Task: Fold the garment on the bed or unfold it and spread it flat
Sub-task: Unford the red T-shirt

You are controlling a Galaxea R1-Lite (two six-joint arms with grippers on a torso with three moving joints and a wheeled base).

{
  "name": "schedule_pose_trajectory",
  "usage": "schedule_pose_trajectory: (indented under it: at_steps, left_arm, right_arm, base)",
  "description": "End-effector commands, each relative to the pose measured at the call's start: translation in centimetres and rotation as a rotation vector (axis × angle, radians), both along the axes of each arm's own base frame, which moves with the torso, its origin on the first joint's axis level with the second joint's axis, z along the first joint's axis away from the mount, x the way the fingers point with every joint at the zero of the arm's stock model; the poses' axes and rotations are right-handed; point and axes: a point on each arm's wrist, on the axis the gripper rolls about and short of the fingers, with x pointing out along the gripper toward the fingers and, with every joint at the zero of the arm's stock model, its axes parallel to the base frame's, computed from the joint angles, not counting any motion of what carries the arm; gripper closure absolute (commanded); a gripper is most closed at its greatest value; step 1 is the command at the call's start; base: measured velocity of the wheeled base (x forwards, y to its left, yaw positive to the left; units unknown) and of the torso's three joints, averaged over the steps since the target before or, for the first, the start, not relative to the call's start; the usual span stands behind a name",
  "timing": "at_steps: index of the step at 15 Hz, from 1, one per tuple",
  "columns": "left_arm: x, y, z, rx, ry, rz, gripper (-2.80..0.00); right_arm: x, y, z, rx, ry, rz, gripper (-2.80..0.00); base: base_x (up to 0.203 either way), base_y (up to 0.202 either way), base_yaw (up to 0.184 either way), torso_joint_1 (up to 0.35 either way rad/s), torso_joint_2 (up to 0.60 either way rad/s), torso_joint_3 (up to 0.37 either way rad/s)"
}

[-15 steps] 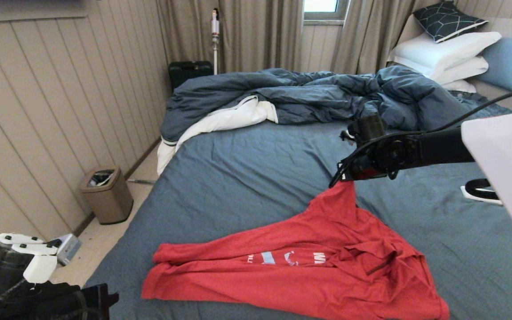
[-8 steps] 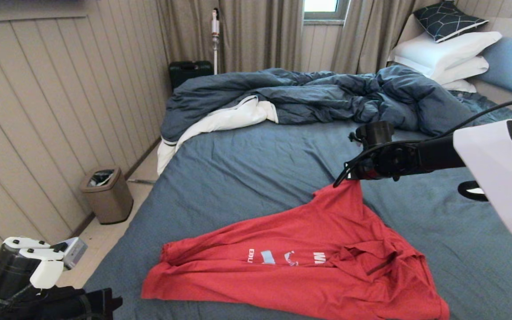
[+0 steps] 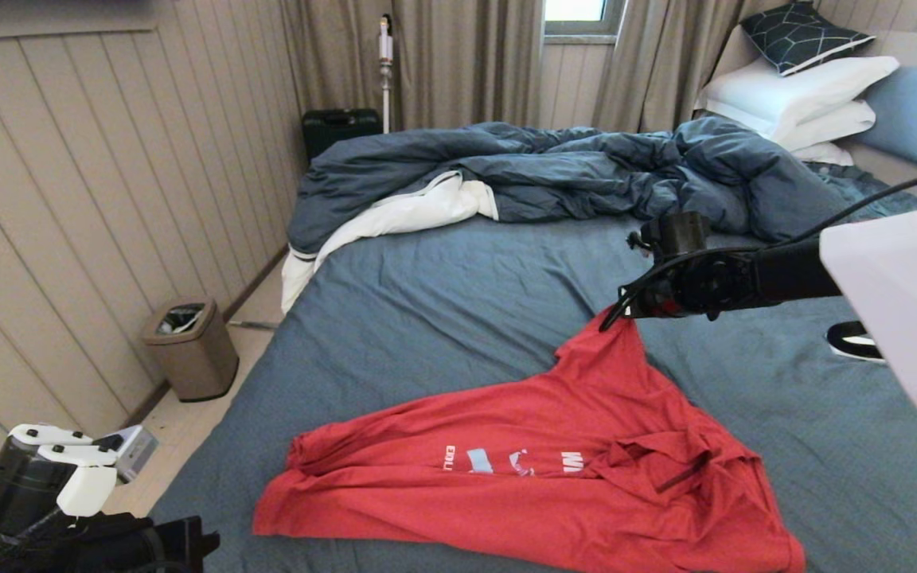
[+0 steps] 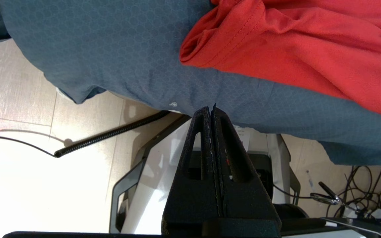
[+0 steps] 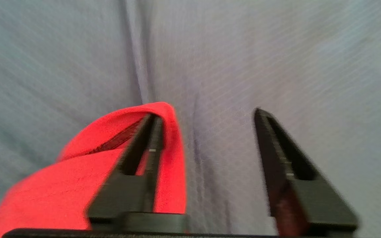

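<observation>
The garment (image 3: 538, 469) is lying rumpled on the bed (image 3: 442, 286), one corner draping over a finger of the right gripper (image 5: 207, 132), whose jaws are standing apart. Being soft, light cloth (likely limp), it is probably best pinched at hems or corners.

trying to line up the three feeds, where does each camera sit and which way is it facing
Head view: on the robot's head, looking forward and down over the bed and garment; the right arm reaches in, the left arm sits low by the near corner.
Left wrist view: behind the shut left pincer, facing the bed's edge and floor.
Right wrist view: behind the open right pincer, facing the sheet, red cloth against one finger.
Shared: all three show the garment on the bed.
</observation>
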Motion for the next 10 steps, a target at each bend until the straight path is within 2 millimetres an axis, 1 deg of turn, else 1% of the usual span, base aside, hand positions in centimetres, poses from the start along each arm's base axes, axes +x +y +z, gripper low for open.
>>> schedule_pose_trajectory:
  at_steps: [1,2,4,6,10]
  left_arm:
    - [0.0,0.0,0.0,-0.002,0.001,0.003,0.0]
    - [0.0,0.0,0.0,-0.003,0.0,0.004,0.0]
    - [0.0,0.0,0.0,-0.003,0.0,0.003,0.0]
    - [-0.1,0.0,0.0,-0.004,-0.002,0.001,0.0]
    - [-0.1,0.0,0.1,-0.005,-0.004,0.0,0.0]
  right_arm:
    - [-0.8,-0.6,2.4,0.004,-0.047,-0.013,-2.8]
    - [-1.2,-0.8,3.2,0.006,-0.064,-0.016,-2.8]
    - [-1.6,-1.1,4.2,0.01,-0.084,-0.024,-2.8]
    - [-1.7,-1.0,4.3,0.019,-0.082,-0.024,-2.8]
    - [-1.3,-1.2,3.8,0.022,-0.08,-0.036,-2.8]
  base:
    - [0.0,0.0,0.0,0.0,0.0,0.0]
    - [0.0,0.0,0.0,0.0,0.0,0.0]
    - [0.0,0.0,0.0,0.0,0.0,0.0]
    - [0.0,0.0,0.0,0.0,0.0,0.0]
    - [0.0,0.0,0.0,0.0,0.0,0.0]
